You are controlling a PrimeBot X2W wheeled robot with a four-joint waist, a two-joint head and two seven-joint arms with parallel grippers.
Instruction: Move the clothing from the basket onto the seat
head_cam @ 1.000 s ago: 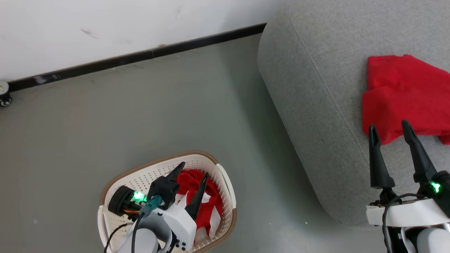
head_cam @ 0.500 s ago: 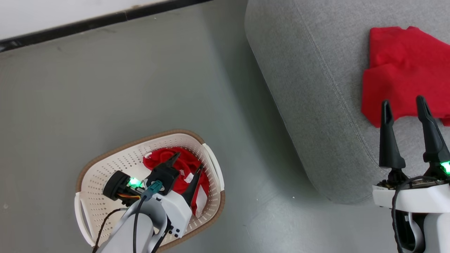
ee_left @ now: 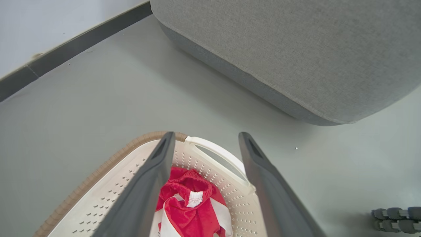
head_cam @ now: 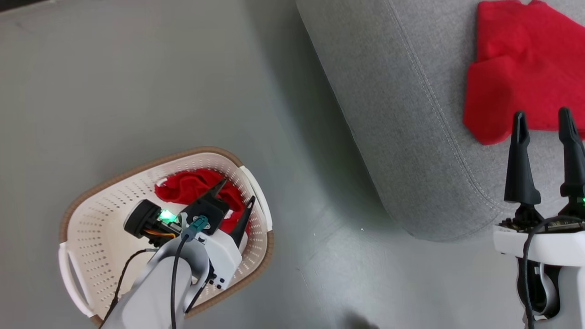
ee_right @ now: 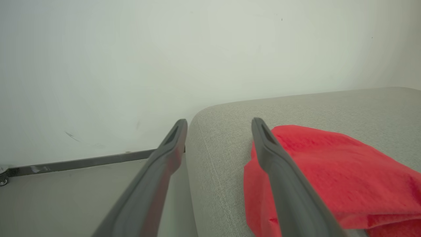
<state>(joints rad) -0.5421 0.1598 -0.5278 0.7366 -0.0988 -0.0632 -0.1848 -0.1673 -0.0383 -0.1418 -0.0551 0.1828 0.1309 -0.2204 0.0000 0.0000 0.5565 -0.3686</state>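
Note:
The basket (head_cam: 96, 214) stands on the floor at the lower left, with red clothing (head_cam: 187, 189) bunched at its far end. My left gripper (head_cam: 237, 191) reaches into it, open, fingers astride the red heap and holding nothing. In the left wrist view the left gripper (ee_left: 206, 135) frames the clothing (ee_left: 194, 210), red with white trim, against the basket (ee_left: 111, 200) wall. A red garment (head_cam: 516, 59) lies on the seat (head_cam: 402, 114). My right gripper (head_cam: 541, 114) hovers open at that garment's near edge. In the right wrist view the right gripper (ee_right: 219, 121) is empty, beside the garment (ee_right: 329, 171) on the seat (ee_right: 329, 105).
Grey floor (head_cam: 137, 91) separates the basket from the seat's rounded corner. A white wall with a black baseboard (ee_right: 82, 163) runs behind, with a small caster wheel (ee_right: 2, 179) at its foot. A grey ridged object (ee_left: 396, 219) lies on the floor to the right.
The head camera has tipped down, so the whole picture has shifted and the wall has left it. My left gripper has sunk further into the basket over the clothing. Both grippers stay open.

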